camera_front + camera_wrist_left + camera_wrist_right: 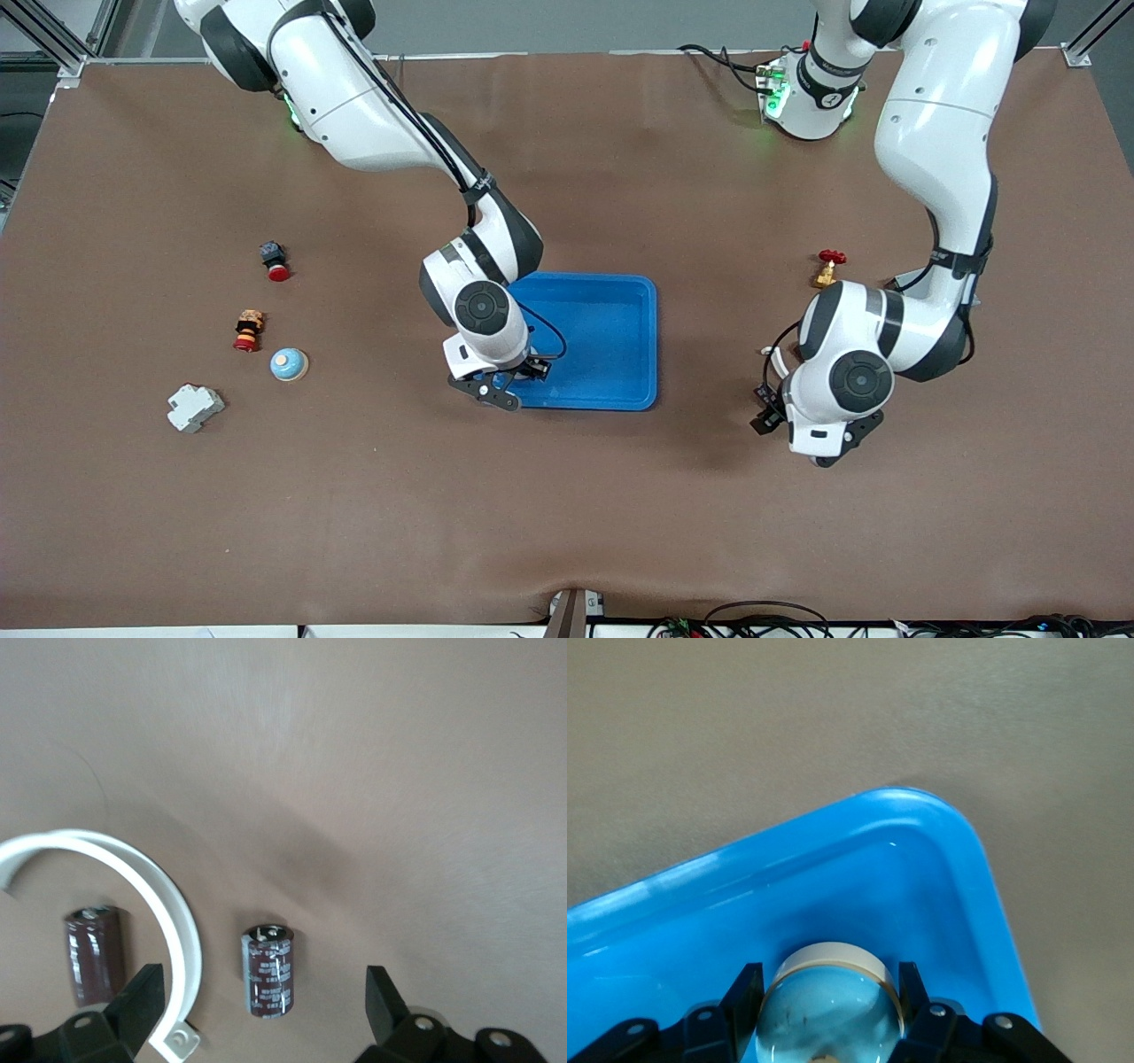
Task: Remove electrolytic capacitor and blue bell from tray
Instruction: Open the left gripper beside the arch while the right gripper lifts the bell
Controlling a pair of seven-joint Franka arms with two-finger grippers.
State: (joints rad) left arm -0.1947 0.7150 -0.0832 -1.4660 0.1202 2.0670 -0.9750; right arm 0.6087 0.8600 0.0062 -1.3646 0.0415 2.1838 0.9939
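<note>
My right gripper (pixel 828 985) is shut on a light-blue dome bell (pixel 829 1005) with a white base. It holds the bell low inside the blue tray (pixel 921 806). In the front view this gripper (pixel 496 390) is at the tray (pixel 651 337) corner nearest the camera, toward the right arm's end. A dark brown capacitor (pixel 268 973) lies on the brown table between the open fingers of my left gripper (pixel 264 985), touching neither. In the front view the left gripper (pixel 766 416) is low over the table beside the tray, and the hand hides the capacitor.
Toward the right arm's end lie a light-blue dome (pixel 290 364), a red-and-yellow stacked part (pixel 248 330), a red push button (pixel 275 260) and a grey breaker (pixel 195 408). A red-handled brass valve (pixel 829 268) stands by the left arm. A white ring (pixel 168 904) lies beside the left fingers.
</note>
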